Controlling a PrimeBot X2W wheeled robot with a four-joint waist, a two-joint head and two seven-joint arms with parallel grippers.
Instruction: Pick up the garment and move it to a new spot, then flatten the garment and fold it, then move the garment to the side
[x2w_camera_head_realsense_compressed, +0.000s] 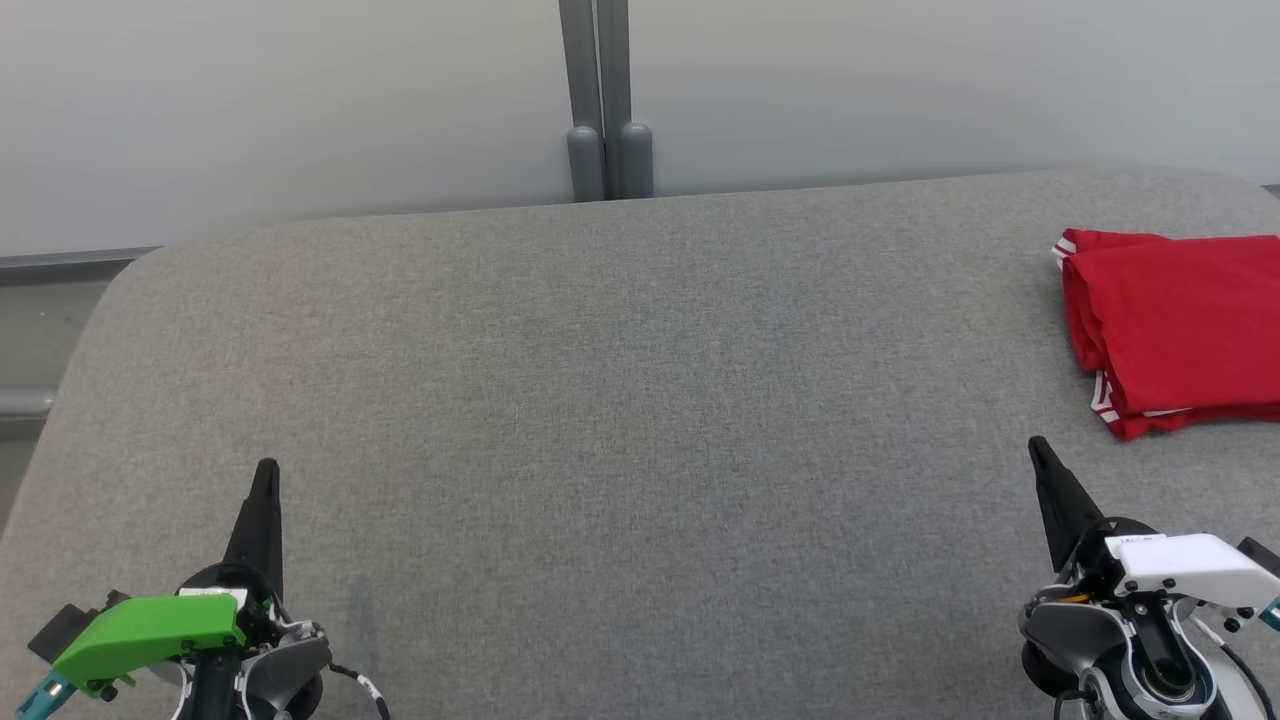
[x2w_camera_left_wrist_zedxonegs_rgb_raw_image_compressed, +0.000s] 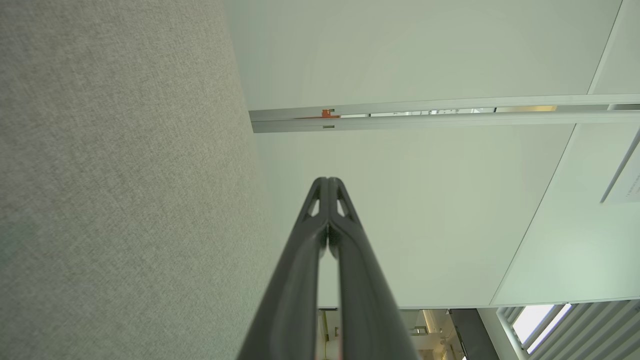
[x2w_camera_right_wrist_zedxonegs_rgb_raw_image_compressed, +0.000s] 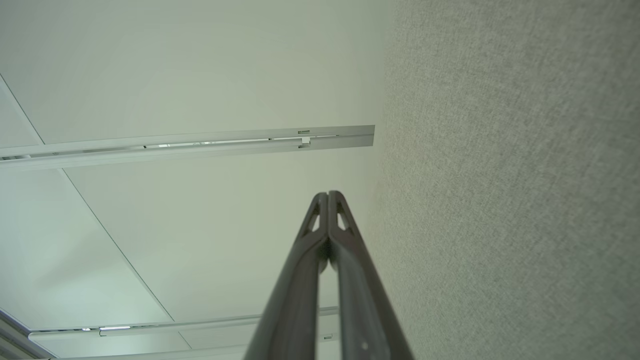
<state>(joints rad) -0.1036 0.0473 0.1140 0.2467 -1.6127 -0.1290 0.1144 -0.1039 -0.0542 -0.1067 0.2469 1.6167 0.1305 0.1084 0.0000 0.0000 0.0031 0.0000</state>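
Red garment (x2w_camera_head_realsense_compressed: 1180, 320) lies folded at the right edge of the grey worktop (x2w_camera_head_realsense_compressed: 640, 400), toward the far corner. Left gripper (x2w_camera_head_realsense_compressed: 266, 470) and right gripper (x2w_camera_head_realsense_compressed: 1037, 446) both closed, empty, by the near corners, not touching it.

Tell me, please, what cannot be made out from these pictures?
- Red garment: head view, right part cut off by the picture edge; lower layers hidden by the top layer.
- Grey surface: head view, near side and right end cut off by the edges.
- Pale sign: left wrist view, writing too small to read.
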